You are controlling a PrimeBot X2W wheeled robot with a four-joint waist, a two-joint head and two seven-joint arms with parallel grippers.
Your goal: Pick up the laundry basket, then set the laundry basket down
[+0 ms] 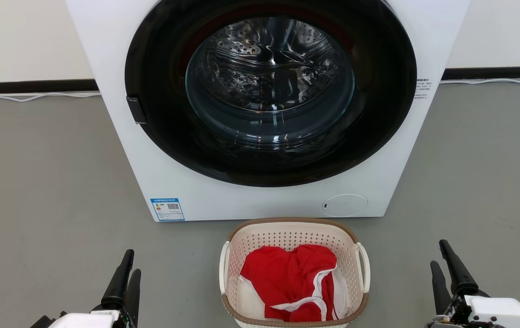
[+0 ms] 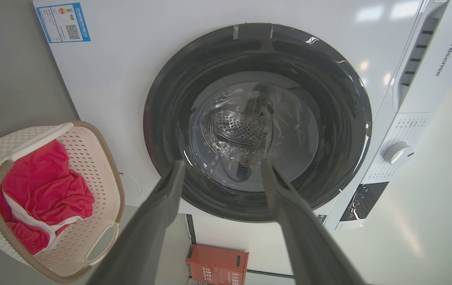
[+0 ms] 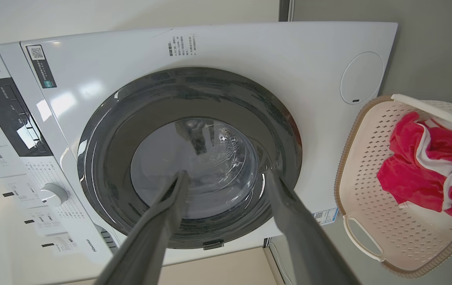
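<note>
Grey floor [image 1: 36,182], white wall [image 1: 23,36] behind. Washer [image 1: 118,68] on floor. Basket [image 1: 294,225] on floor just beside washer front, red garment [image 1: 287,273] inside. My left gripper [image 1: 132,263], right gripper [image 1: 438,253]: fingers wide apart, empty, clear of basket.

left gripper [image 1: 132,261] open, empty; right gripper [image 1: 438,252] open, empty

Laundry basket [image 1: 287,221] sitting on the floor [image 1: 36,182] just before the washing machine [image 1: 114,82], garment [image 1: 287,278] lying in it, left gripper [image 1: 132,261] hovering well to its left, right gripper [image 1: 437,252] well to its right, wall [image 1: 13,36] standing behind the machine.
</note>
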